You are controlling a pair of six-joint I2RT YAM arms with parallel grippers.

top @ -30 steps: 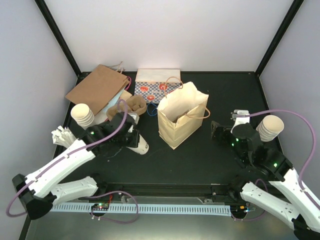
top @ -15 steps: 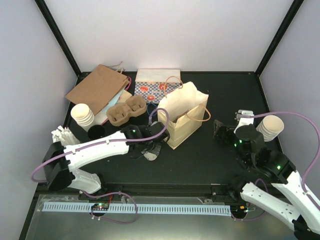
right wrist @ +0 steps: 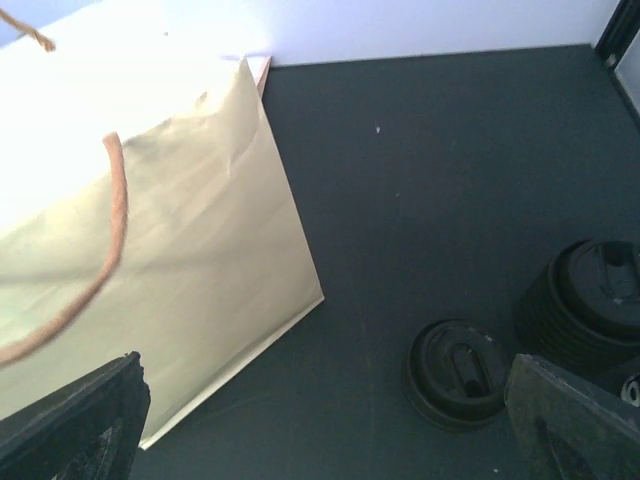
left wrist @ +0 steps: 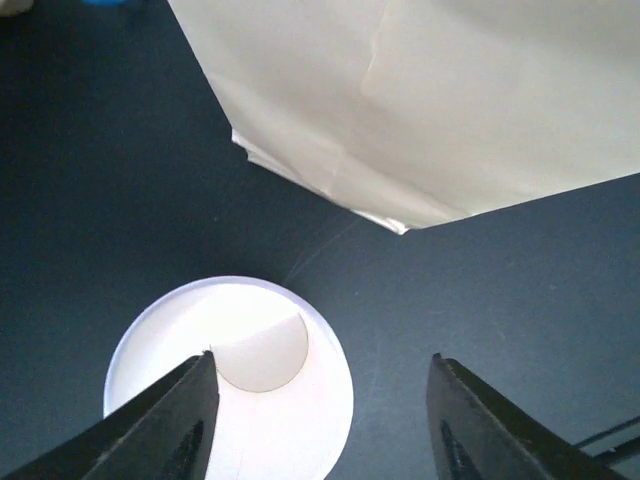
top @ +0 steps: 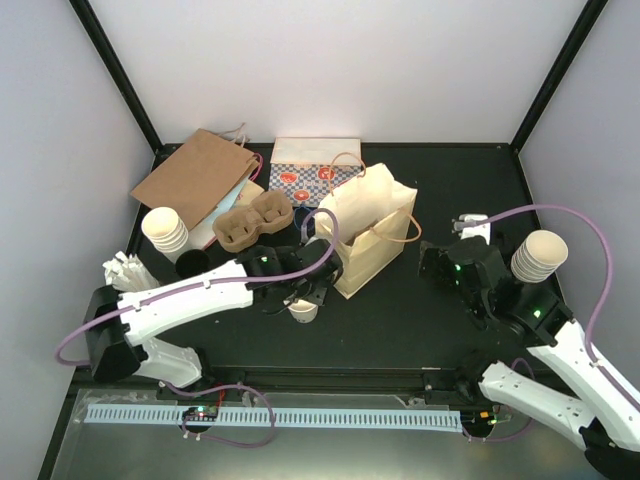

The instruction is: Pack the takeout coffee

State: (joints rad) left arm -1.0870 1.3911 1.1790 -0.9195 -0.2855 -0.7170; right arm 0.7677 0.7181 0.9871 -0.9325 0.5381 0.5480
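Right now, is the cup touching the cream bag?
Apart. In the left wrist view, a strip of bare dark table separates the cup from the bag.

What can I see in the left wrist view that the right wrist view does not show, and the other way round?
Only the left wrist view: a small cream-white paper cup without a lid, upright on the table, below the open left gripper. Only the right wrist view: a single round black plastic lid, a stack of black lids beside it, and a brown cord handle. Both: the standing cream paper bag and the black table.
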